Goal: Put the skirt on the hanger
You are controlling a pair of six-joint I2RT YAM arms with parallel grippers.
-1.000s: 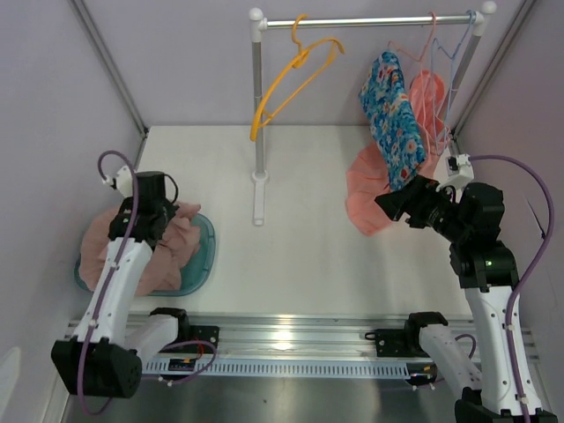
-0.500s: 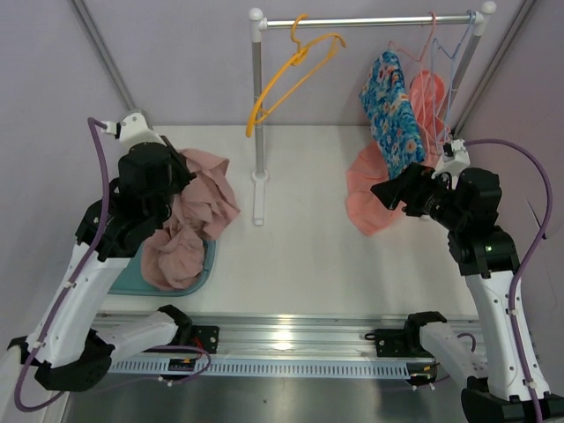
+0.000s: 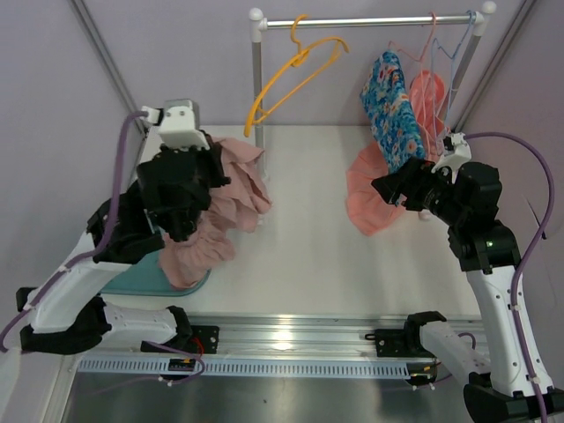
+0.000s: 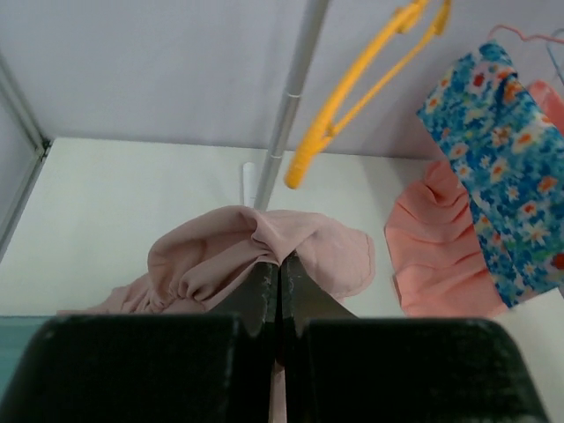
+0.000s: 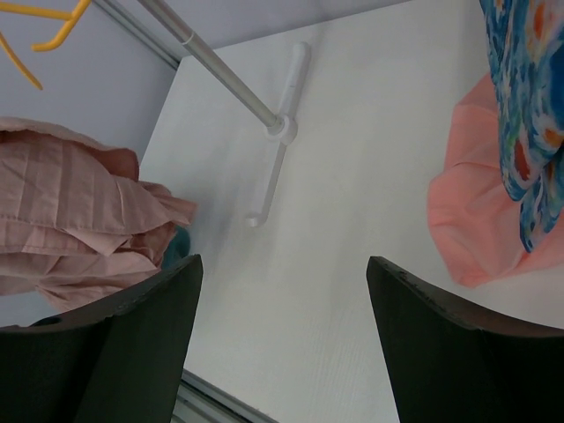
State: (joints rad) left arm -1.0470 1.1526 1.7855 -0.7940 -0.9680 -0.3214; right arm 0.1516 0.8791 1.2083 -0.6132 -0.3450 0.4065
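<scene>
1. The white tabletop carries a rack whose post stands upright toward the back, left of the middle.
2. The pink skirt hangs in the air just left of the post, in front of it. It is bunched in folds. Its lower folds droop further left of the post, over the basin; whether they touch it cannot be told.
3. A coral garment hangs from the rail well to the right of the post, its hem down at the tabletop.
4. A blue floral garment hangs in front of the coral one, also well right of the post.
5. A teal basin sits on the tabletop far left of the post and nearer the arms, mostly hidden under the left arm and skirt.
6. A yellow hanger hangs bare on the rail just right of the post, tilted.
7. The left gripper is left of the post, its jaws pressed together on a fold of the skirt.
8. The right gripper is well right of the post beside the coral garment, its jaws spread wide, with nothing between them.
</scene>
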